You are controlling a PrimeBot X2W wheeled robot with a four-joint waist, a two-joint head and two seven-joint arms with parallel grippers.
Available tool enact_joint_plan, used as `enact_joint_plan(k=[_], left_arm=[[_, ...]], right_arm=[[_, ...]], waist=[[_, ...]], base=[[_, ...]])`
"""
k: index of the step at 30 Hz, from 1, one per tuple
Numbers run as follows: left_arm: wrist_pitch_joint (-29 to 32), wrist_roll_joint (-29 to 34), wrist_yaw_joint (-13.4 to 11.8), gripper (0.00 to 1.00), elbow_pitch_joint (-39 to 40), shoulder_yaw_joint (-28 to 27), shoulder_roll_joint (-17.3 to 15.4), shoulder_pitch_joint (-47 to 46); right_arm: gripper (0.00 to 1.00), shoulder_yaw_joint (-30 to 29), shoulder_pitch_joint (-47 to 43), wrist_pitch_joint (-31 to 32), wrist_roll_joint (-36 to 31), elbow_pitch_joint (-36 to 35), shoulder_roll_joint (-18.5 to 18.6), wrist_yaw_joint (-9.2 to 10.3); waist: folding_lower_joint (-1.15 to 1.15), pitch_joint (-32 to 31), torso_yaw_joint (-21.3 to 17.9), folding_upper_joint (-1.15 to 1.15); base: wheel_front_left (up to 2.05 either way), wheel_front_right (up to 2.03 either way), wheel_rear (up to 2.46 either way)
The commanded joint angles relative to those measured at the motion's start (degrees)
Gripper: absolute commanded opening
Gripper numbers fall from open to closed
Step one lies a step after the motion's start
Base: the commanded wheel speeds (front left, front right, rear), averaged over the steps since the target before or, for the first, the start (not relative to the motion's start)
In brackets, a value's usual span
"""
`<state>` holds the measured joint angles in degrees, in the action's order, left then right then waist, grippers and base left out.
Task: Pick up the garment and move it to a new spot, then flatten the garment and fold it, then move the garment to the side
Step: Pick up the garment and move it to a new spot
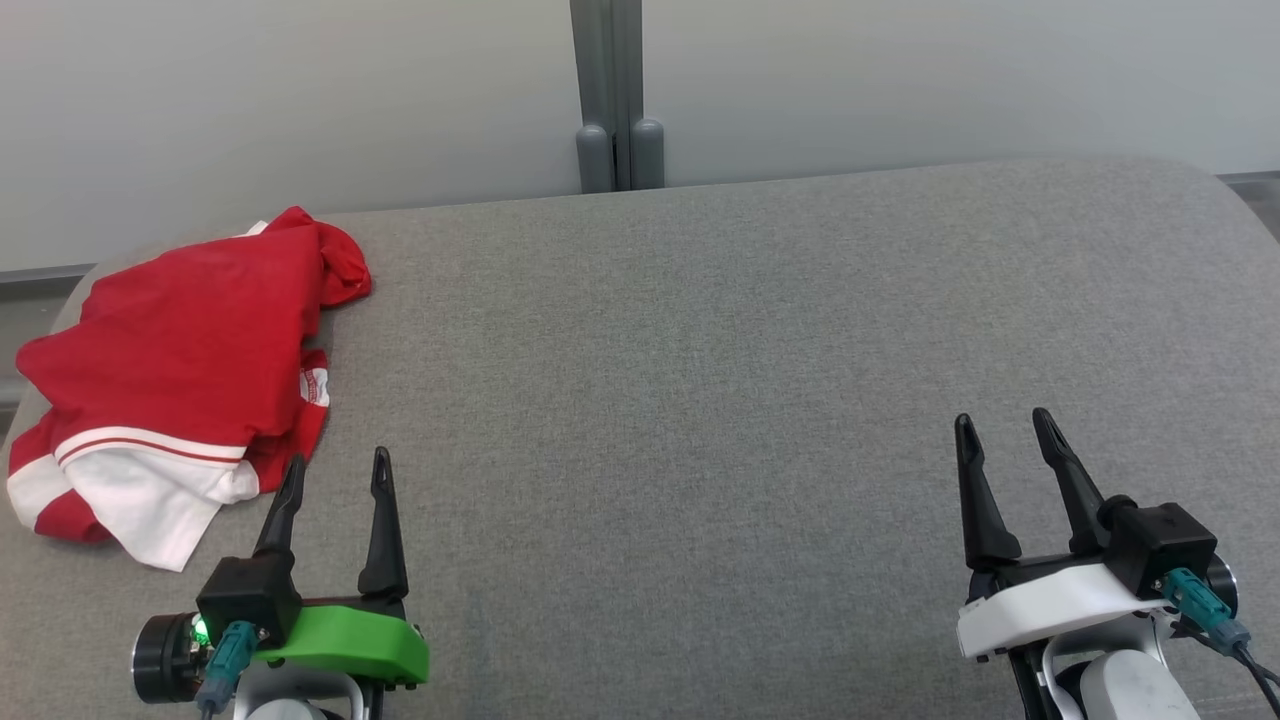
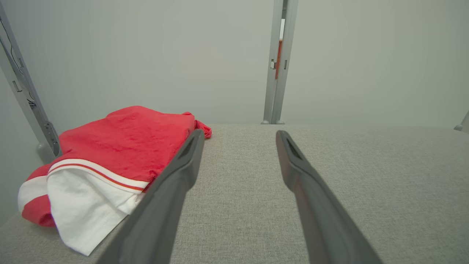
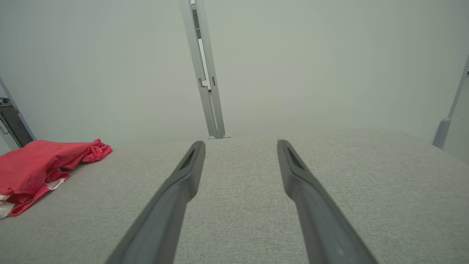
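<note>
The red and white cloth garment (image 1: 180,340) lies crumpled in a heap at the far left end of the grey woven surface (image 1: 700,400). Red fabric covers its top and bunches into a knot at the far right corner, while a white panel edged with a thin red stripe spills out on the near side. A small patch on its right edge may be a badge.
</note>
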<state>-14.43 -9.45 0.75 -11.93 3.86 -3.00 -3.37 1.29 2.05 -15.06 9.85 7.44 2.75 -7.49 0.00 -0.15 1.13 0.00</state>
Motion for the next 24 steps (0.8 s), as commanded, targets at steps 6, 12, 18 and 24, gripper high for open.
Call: enact_joint_plan(k=[6, 12, 18, 24], left_arm=[[0.4, -0.2, -0.6, 1.0, 0.3, 0.1, -0.7, 0.3], [0.4, -0.4, -0.8, 1.0, 0.4, 0.3, -0.9, 0.4], [0.4, -0.6, -1.0, 1.0, 0.4, 0.6, -1.1, 0.4], [0.3, -0.8, -1.2, 1.0, 0.1, 0.8, -1.4, -0.2]], right_arm=[[1.0, 0.0, -0.1, -0.2, 0.6, 0.3, 0.2, 0.0], [1.0, 0.0, 0.1, -0.2, 0.7, 0.6, 0.2, 0.0], [1.0, 0.0, 0.1, -0.2, 0.7, 0.7, 0.2, 0.0], [1.0, -0.1, 0.1, -0.2, 0.9, 0.4, 0.2, 0.0]], waist=[[0.0, 0.0, 0.1, 0.0], [0.0, 0.0, 0.1, 0.0], [0.0, 0.0, 0.2, 0.0], [0.0, 0.2, 1.0, 0.0]], base=[[0.0, 0.0, 0.0], [0.0, 0.0, 0.0], [0.0, 0.0, 0.0], [0.0, 0.0, 0.0]])
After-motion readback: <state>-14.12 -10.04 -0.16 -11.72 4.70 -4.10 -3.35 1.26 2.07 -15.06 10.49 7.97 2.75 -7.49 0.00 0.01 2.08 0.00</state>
